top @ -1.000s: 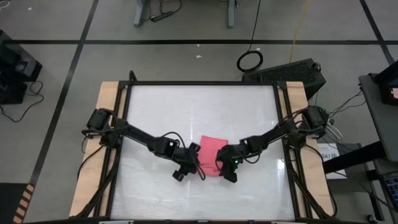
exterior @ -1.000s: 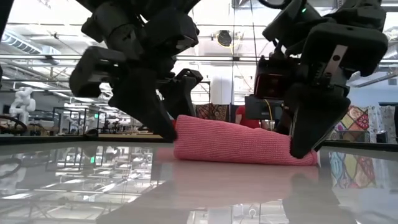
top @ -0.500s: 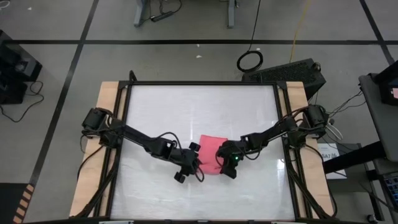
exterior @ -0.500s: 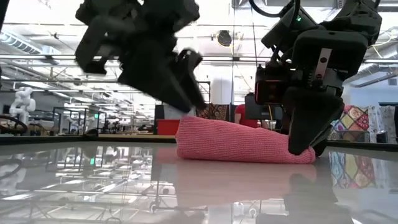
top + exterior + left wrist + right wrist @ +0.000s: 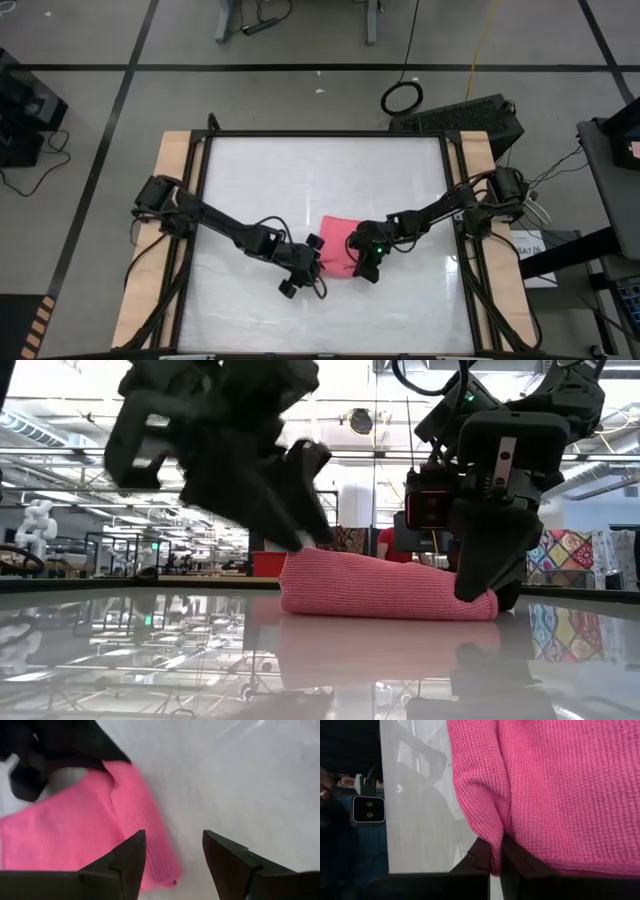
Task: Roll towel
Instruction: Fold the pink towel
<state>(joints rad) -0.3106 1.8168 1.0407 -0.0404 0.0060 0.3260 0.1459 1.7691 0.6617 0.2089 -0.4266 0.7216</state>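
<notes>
Left end effector (image 5: 305,270) lower centre of the high view, fingers (image 5: 131,862) spread apart with nothing between them, raised just off the left end of the towel (image 5: 337,250).

Towel on the table (image 5: 300,180) just below frame centre in the high view, partly rolled. In the low view (image 5: 385,585) a low pink log, long axis running left to right across the frame, rounded left end thicker, right end tapering. Coarse waffle-knit cloth, bright pink, soft folds.

Right end effector (image 5: 366,268) at the towel's right end, fingers (image 5: 512,857) closed, pinching a fold of the towel's edge.

Table glossy white, reflective, framed in black rails with pale wooden boards (image 5: 170,160) at left and right sides. Around it grey floor with dark tape lines, a coiled cable (image 5: 401,98) upper centre-right. In the low view, a bright workshop with ceiling beams behind.
</notes>
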